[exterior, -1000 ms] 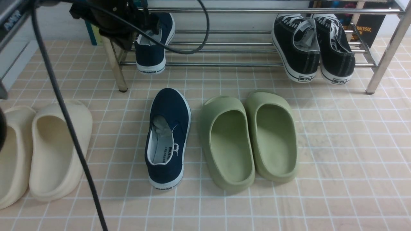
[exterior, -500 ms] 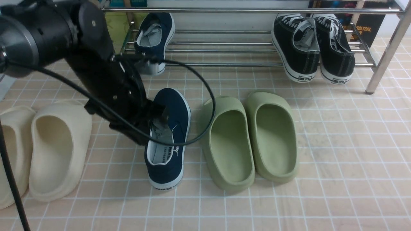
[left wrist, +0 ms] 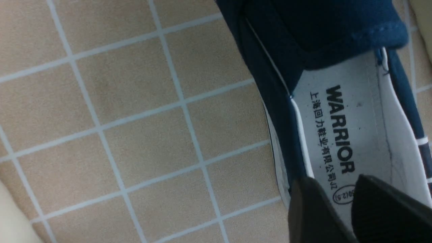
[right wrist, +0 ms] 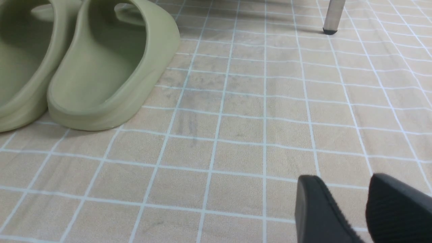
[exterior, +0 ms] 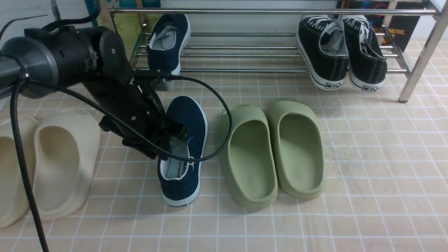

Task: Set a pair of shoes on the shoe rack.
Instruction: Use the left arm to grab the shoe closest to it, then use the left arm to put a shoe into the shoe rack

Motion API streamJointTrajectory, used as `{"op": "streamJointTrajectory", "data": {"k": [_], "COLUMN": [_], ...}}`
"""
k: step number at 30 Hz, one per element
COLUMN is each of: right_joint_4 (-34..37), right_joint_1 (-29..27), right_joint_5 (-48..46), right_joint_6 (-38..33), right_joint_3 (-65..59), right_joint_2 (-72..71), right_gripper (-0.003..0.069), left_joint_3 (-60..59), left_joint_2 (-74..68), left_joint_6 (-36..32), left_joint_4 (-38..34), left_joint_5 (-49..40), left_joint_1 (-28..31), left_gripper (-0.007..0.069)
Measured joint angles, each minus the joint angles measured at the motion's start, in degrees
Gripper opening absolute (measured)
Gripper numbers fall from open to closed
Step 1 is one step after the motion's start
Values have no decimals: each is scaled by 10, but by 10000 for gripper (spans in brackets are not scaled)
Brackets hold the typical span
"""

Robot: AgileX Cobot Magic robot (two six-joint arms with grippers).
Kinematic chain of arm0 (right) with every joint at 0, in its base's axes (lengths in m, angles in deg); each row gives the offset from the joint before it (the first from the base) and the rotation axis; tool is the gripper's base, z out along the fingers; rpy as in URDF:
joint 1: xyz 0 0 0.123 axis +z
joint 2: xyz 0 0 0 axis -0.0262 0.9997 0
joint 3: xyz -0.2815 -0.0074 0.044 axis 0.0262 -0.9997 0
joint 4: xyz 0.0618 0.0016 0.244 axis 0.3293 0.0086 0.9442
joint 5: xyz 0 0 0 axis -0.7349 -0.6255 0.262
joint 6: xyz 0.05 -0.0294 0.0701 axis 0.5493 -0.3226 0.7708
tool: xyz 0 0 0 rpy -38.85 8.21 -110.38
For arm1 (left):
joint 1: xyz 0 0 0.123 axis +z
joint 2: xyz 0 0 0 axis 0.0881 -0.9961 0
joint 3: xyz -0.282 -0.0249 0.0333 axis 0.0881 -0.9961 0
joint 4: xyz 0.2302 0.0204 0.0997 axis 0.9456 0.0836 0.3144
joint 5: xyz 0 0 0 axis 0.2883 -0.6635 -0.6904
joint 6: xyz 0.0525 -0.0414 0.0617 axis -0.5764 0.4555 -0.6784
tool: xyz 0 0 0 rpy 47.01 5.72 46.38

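The left end effector (left wrist: 337, 189) is hovering, jaws apart, at the collar of the shoe (exterior: 185, 115) lying on the floor (exterior: 350, 157); its mate (exterior: 168, 52) is sitting on the rack (exterior: 245, 70). The next move is probably calling for closing on that collar and lifting.

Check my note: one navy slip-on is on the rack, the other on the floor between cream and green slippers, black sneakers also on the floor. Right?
No. The front view shows the black sneakers on the shoe rack, not the floor. One navy slip-on is on the rack, the other navy slip-on on the floor between the cream slippers and green slippers.
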Motion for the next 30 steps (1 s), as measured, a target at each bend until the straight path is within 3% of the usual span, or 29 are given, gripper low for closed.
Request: {"op": "streamJointTrajectory", "data": {"k": [3,7,10,14,15,26,30], "right_joint_4": [0,0,0,0,0,0,0], "right_joint_1": [0,0,0,0,0,0,0], "right_joint_5": [-1,0,0,0,0,0,0], "right_joint_6": [0,0,0,0,0,0,1], "right_joint_3": [0,0,0,0,0,0,0], "right_joint_2": [0,0,0,0,0,0,0], "right_gripper": [238,238,238,238,238,239,239], "left_joint_3": [0,0,0,0,0,73,121], "left_joint_2": [-11,-27,-43,-57,-57,-10,-8], "left_joint_6": [0,0,0,0,-1,-30,-32], "left_joint_4": [-4,-4,-4,-5,-5,-9,-53], "left_joint_5": [2,5,7,11,12,-84,-103], "left_joint_1": [0,0,0,0,0,0,-4], "left_gripper": [359,391,316,79,59,31,29]}}
